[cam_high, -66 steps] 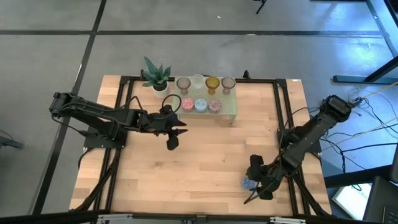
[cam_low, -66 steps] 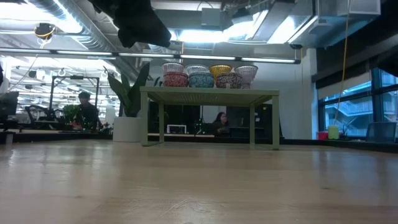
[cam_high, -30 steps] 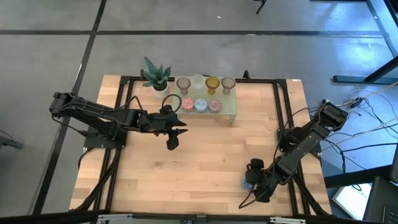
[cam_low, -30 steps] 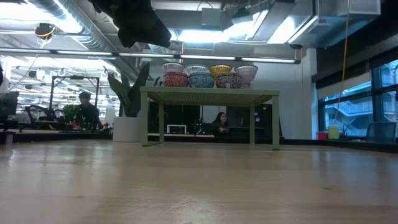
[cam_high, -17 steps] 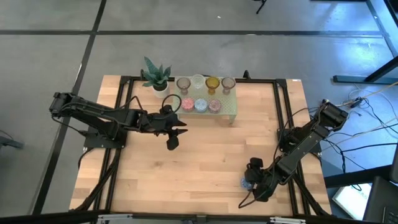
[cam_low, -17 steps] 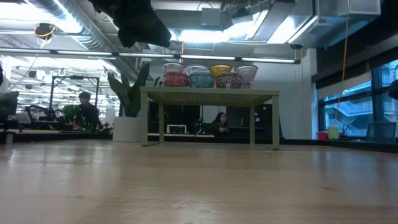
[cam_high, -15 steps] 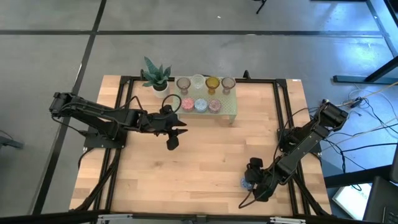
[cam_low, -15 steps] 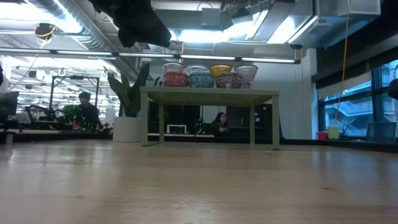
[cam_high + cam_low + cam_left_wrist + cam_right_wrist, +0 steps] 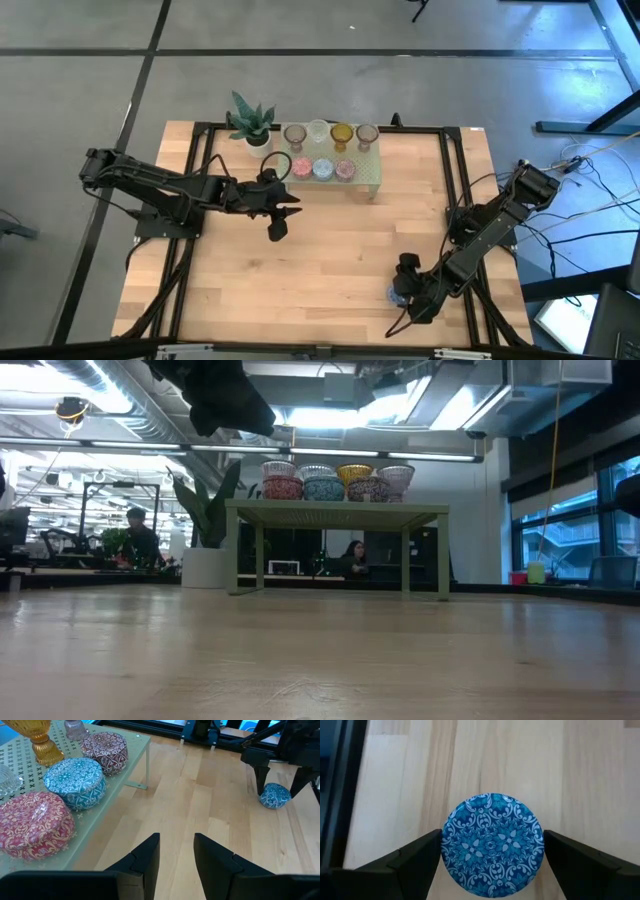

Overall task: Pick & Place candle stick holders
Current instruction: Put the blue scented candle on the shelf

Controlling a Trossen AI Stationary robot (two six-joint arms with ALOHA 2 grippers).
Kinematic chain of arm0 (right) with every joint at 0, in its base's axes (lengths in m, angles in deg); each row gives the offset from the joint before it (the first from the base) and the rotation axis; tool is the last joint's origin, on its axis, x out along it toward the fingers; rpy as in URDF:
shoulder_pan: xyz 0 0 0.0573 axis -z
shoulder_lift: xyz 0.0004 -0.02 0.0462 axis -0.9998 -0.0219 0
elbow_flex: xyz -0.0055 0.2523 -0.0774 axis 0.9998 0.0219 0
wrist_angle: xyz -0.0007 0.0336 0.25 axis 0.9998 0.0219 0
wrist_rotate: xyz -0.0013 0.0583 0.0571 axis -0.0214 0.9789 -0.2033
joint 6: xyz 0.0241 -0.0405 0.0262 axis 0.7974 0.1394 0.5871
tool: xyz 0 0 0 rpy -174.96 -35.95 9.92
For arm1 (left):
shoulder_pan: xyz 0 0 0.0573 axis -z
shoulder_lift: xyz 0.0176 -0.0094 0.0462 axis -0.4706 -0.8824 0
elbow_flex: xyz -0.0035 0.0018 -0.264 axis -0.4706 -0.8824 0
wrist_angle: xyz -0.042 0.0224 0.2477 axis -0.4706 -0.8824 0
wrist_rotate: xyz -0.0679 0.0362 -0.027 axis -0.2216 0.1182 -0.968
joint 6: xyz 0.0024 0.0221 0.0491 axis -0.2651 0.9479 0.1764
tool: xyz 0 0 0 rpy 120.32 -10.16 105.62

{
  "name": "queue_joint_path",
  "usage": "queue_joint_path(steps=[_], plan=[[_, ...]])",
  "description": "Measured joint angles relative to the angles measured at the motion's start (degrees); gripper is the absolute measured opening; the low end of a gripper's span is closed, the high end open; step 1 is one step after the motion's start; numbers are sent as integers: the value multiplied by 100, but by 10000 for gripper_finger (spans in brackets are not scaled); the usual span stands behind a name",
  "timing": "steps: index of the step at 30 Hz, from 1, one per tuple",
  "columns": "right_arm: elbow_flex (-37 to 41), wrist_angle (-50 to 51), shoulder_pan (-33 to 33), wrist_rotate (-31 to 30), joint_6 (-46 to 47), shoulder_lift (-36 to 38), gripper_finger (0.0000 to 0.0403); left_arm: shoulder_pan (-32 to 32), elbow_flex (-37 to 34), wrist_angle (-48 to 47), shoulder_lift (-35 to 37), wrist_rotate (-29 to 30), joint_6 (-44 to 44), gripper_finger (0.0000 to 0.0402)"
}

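While its fingers grip the blue holder (image 9: 492, 845), the right pincer (image 9: 492, 865) hovers.

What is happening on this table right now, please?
The right gripper is low over the wooden table, near its front right corner. Its fingers press on either side of a round blue patterned candle holder and hold it. The left gripper hangs in the air in front of the pale green perforated stand, holding nothing. On that stand sit seven more holders, among them an amber glass one and a pink patterned one.
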Motion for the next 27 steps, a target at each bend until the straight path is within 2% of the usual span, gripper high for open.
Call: queue_joint_path(steps=[3, 11, 19, 27], plan=[[0, -1, 20, -35, -1, 0, 340, 0, 0, 0, 0, -1, -2, 116], [0, -19, 22, -33, 6, 7, 288, 0, 0, 0, 0, -1, -1, 116], [0, -83, 26, -16, 19, 4, 307, 0, 0, -2, 0, -1, -2, 116], [0, -105, 255, -20, 21, 10, 289, 0, 0, -2, -2, -1, -2, 116]])
